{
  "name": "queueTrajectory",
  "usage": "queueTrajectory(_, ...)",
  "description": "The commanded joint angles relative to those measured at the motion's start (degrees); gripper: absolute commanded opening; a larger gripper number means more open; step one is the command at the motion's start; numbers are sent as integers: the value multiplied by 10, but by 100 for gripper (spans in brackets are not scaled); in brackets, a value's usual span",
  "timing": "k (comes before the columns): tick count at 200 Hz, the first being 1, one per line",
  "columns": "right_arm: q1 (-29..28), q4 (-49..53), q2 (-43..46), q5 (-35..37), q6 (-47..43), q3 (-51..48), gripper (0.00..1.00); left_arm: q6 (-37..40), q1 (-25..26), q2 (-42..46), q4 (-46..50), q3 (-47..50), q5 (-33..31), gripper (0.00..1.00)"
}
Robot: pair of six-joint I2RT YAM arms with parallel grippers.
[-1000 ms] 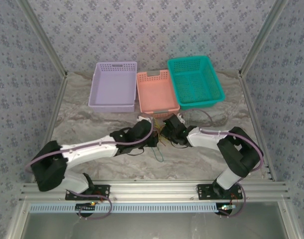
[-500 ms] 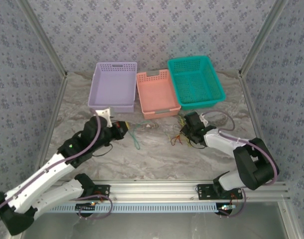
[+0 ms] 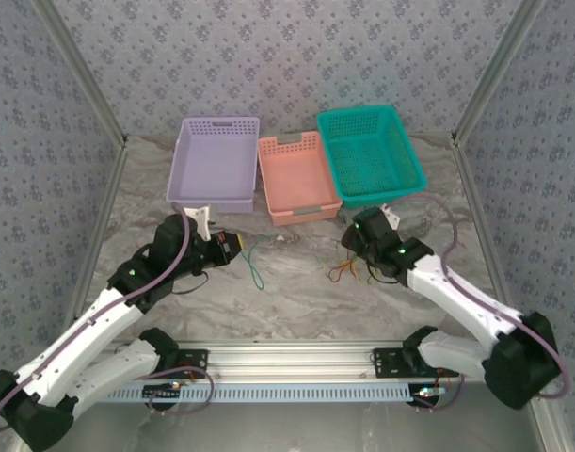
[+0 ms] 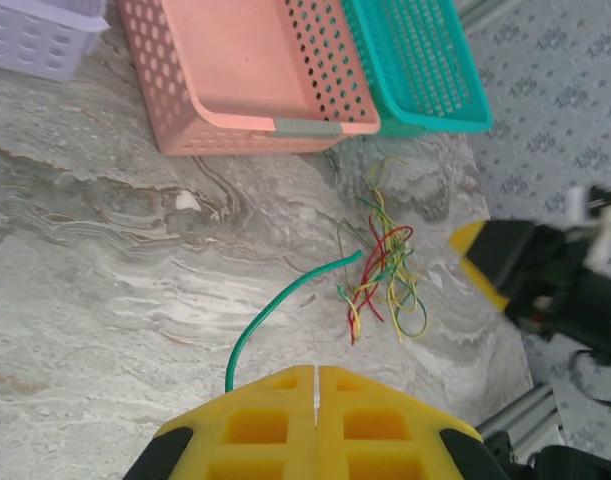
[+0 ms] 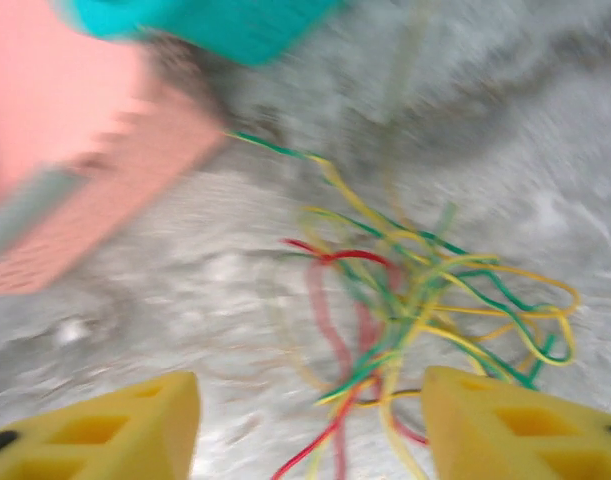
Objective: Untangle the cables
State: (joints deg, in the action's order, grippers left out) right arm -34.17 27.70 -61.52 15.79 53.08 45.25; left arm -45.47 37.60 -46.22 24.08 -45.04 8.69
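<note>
The left claw (image 3: 232, 247) sits in front of the pink basket (image 3: 301, 209), off its left corner, with its yellow fingers (image 4: 255, 425) pressed together. A single green cable (image 4: 285, 300) hangs from these fingers, in the air (image 3: 296, 306) in front of the basket. Its near end vanishes under the edge of one finger, and it is pinched there. The tangle of cables (image 3: 348, 270) – yellow, green and red loops – lies on the table in front of the basket's right corner. The right claw (image 5: 310, 400) hangs just over it, spread wide – nothing between its fingers. The right wrist view is blurred.
</note>
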Motion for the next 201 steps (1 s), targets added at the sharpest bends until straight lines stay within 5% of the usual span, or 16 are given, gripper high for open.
queueTrajectory(1,-44,56,44,17,-11,48,70,19,-2,-8,-49,-1,46,0)
queueTrajectory(39,-116,-90,15,-69,79,54,76,15,0,-25,-93,12,71,0)
queueTrajectory(109,-185,-248,-100,-55,221,76,74,8,3,-21,-108,25,77,0)
queueTrajectory(163,-201,-268,-143,-47,260,88,45,3,9,-22,-120,30,80,0)
queueTrajectory(187,-199,-261,-150,-32,269,90,23,1,16,-23,-126,30,80,0)
queueTrajectory(194,-198,-259,-149,-25,269,90,6,1,20,-23,-128,30,80,0)
queueTrajectory(201,-195,-250,-148,-20,268,94,0,3,25,-24,-130,29,82,0)
